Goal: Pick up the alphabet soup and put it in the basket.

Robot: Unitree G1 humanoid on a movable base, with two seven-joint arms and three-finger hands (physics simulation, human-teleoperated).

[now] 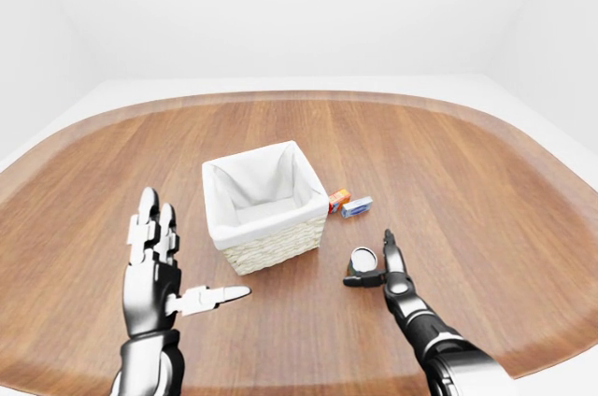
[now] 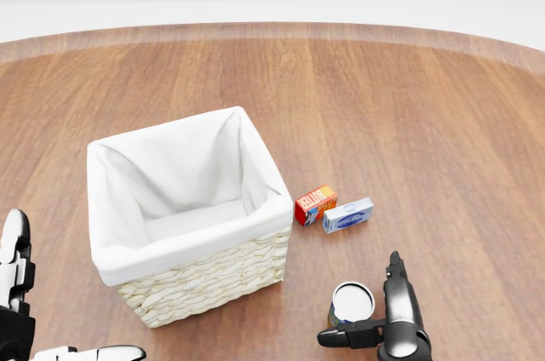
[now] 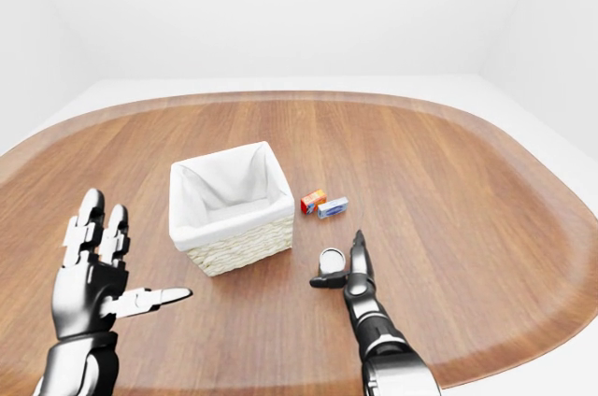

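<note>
The alphabet soup (image 2: 352, 302) stood on the table (image 2: 443, 123) right of the basket (image 2: 192, 216), a rigid, smooth, probably weighty can best clasped round its sides; the right robot hand (image 2: 375, 323) flanked it with fingers spread.

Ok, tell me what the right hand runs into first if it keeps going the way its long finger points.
Probably nothing soon: the right hand points up the head view across bare table, passing right of the blue-white box. The soup can sits beside it, off that line. Depth is uncertain.

One basket (image 2: 192, 272), one can (image 2: 352, 301), two small boxes (image 2: 316, 204) (image 2: 347, 215).
</note>
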